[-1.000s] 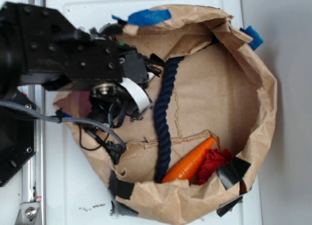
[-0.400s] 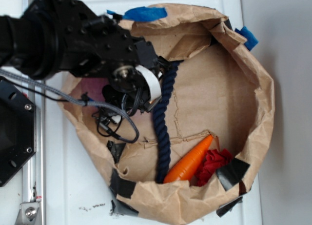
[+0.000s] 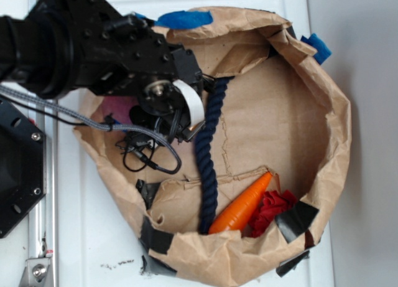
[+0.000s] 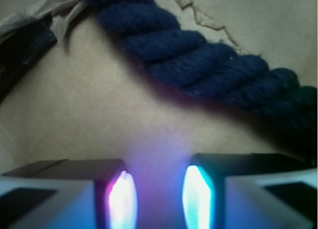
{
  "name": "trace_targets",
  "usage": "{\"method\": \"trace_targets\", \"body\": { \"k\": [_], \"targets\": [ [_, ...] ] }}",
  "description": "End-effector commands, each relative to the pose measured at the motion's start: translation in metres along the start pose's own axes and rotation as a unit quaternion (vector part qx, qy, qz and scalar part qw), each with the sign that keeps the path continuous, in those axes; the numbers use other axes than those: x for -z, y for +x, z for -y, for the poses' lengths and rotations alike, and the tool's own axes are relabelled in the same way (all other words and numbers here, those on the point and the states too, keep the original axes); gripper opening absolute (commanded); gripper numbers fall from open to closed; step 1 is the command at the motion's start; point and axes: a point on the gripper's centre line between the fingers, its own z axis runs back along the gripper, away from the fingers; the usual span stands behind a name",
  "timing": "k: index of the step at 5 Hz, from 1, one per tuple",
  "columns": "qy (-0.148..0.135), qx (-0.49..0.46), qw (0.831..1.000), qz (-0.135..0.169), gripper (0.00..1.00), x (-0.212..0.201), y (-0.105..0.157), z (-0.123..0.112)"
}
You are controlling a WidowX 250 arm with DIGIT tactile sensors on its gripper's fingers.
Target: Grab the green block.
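1. Swung up and rightward since a second ago: black arm (image 3: 74, 47), now over the upper-left part of the bag and close to the rope's top end; hardly shifted in the last instant.
2. White worktop (image 3: 93, 237) underneath everything.
3. Brown paper bag (image 3: 339, 131), rolled open into a wide rim, taking up most of the exterior view.
4. Dark blue rope (image 3: 208, 150) lying down the bag's floor from upper middle to lower middle, just right of the arm; crossing the top of the wrist view (image 4: 198, 60) diagonally, near the claw but apart from it.
5. Orange carrot (image 3: 242, 206) tilted at the bag's lower edge, touching the rope's lower end, with a crumpled red cloth (image 3: 270, 209) just beside it on the right.
6. Claw (image 4: 159, 189) low over bare brown paper, its lit fingers (image 4: 121, 199) parted by a narrow gap, gripping nothing.
7. Green block: not visible in either view, so cannot tell where; possibly hidden beneath the arm.
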Motion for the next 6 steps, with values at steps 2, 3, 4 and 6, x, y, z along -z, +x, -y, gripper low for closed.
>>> {"method": "trace_targets", "body": {
  "k": [2,3,4,6],
  "targets": [
    [0.016,-0.024,0.999,0.022,1.0,-0.078,-0.018,-0.021],
    [0.022,-0.031,0.999,-0.022,1.0,-0.072,-0.024,-0.012],
    [0.017,-0.032,0.998,-0.046,1.0,-0.065,-0.024,-0.007],
    [0.016,-0.064,0.995,-0.079,1.0,-0.057,-0.028,-0.012]
  ]
}}
